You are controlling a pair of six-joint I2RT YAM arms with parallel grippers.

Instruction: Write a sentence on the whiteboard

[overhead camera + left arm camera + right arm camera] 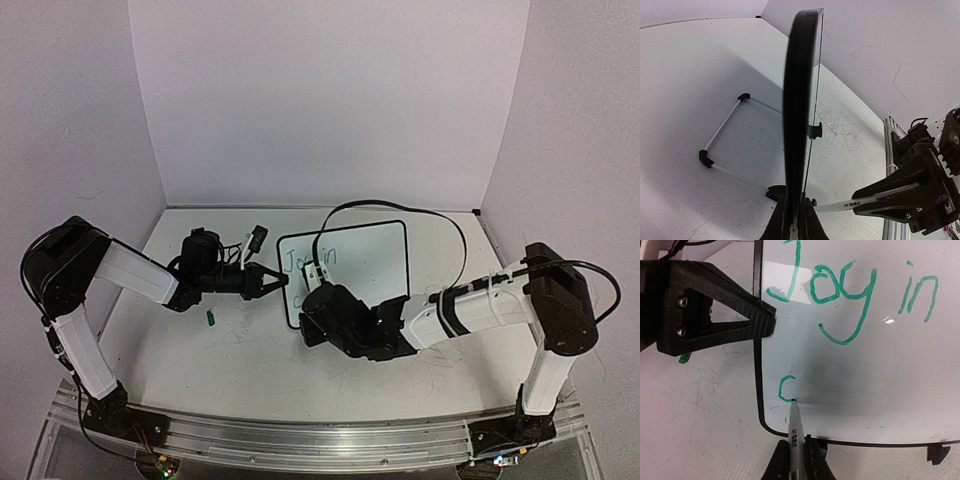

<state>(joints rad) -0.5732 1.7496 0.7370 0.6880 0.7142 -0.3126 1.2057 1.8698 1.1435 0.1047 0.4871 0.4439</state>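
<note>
We see the whiteboard [370, 255] standing mid-worktop [200, 370], its left edge clamped in the left jaws. The right jaws are closed on a marker [794, 424], with its tip touching the board's lower line. The sentence [850, 295] reads "Joy in" in green, with one curved stroke below.

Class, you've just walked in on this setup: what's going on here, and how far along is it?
The left gripper is shut on the left edge of the small white black-bordered whiteboard, steadying it. The right gripper is shut on a white-barrelled marker pen whose tip touches the board. The green handwritten sentence reads "Joy in" so far, and a curved first stroke of a second line sits at the pen tip.
</note>
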